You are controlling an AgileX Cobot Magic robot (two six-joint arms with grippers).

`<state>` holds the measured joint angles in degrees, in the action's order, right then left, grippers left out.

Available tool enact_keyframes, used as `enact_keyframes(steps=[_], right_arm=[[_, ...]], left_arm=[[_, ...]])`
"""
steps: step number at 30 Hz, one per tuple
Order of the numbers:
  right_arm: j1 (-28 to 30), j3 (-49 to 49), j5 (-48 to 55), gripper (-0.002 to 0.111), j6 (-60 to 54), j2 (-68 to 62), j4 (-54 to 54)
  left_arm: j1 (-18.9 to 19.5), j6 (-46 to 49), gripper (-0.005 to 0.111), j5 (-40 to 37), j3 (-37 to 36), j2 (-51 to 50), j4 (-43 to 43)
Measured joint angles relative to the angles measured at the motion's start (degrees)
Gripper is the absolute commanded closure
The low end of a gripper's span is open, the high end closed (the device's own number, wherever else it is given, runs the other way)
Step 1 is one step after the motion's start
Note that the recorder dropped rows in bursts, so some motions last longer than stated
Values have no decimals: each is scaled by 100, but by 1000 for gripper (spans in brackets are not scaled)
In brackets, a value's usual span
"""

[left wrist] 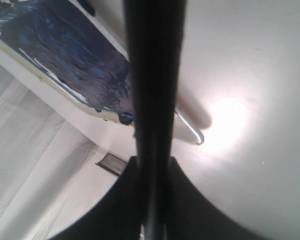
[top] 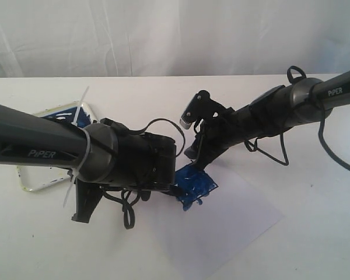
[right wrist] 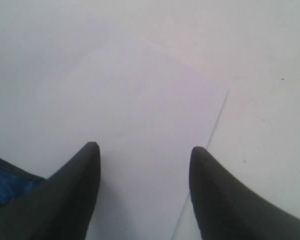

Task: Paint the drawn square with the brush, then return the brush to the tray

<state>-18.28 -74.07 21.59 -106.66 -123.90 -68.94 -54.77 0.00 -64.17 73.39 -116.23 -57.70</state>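
The brush shows as a thick dark handle running straight out between the jaws of my left gripper, which is shut on it. Its bristle tip is out of view. Behind the handle lies the tray, its inside smeared dark blue. In the exterior view the tray sits at the left, half hidden by my left arm. The drawn square, smeared blue, lies on the white paper sheet. My right gripper hovers open beside it. The right gripper holds nothing.
Everything rests on a white table with a white curtain behind it. Loose black cables hang under the left wrist, and more run along the right arm. A small dark rectangle shows beyond the tray.
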Motion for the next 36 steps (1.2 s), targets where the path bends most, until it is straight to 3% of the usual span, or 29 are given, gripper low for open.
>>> enact_keyframes(steps=[11, 36], right_arm=[[0, 0, 0, 57, 13, 0, 0], [0, 0, -14, 57, 13, 0, 0]], left_arm=[[209, -249, 107, 0, 0, 0, -84], [70, 0, 107, 0, 0, 0, 83]])
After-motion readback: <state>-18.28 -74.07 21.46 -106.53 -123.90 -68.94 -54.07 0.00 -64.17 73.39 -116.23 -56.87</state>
